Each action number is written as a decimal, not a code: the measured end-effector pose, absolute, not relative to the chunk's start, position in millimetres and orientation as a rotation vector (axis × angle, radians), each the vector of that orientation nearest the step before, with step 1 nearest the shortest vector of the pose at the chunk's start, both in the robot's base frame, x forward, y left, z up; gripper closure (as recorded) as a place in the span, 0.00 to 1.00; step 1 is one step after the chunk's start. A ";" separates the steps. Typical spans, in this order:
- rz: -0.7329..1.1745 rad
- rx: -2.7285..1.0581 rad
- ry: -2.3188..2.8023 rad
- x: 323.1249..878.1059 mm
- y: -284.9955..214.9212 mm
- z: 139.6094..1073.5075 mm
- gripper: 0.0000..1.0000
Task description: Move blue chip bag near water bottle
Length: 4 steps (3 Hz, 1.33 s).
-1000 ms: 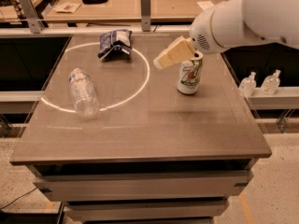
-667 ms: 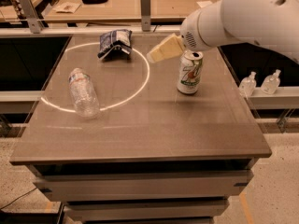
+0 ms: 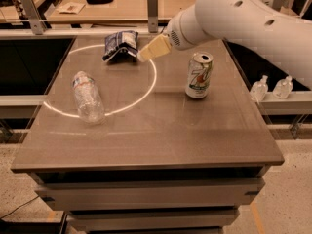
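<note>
The blue chip bag [image 3: 119, 45] lies crumpled at the far middle of the table, dark blue with white patches. The water bottle [image 3: 87, 96] lies on its side at the left, clear with a white cap toward the back. My gripper [image 3: 146, 53] reaches in from the right on the white arm. Its cream-coloured tip hangs just right of the bag, very close to the bag's right edge.
A green-and-white soda can [image 3: 199, 75] stands upright on the right of the table [image 3: 161, 135]. Two small clear pump bottles [image 3: 270, 87] stand on a ledge beyond the right edge. A bright ring of light lies on the tabletop. A metal post [image 3: 152, 4] stands behind the bag.
My gripper has swung left, from beside the soda can to just right of the blue chip bag. The bag, bottle and can have not moved.
</note>
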State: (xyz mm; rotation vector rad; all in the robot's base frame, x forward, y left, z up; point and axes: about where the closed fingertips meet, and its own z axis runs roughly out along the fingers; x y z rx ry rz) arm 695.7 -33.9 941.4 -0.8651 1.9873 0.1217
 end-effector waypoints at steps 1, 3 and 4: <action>0.179 -0.897 1.991 714.4 -10.7 919.4 0.00; 0.216 -0.868 1.969 762.4 35.7 885.1 0.00; 0.217 -0.868 1.969 762.4 35.8 885.1 0.00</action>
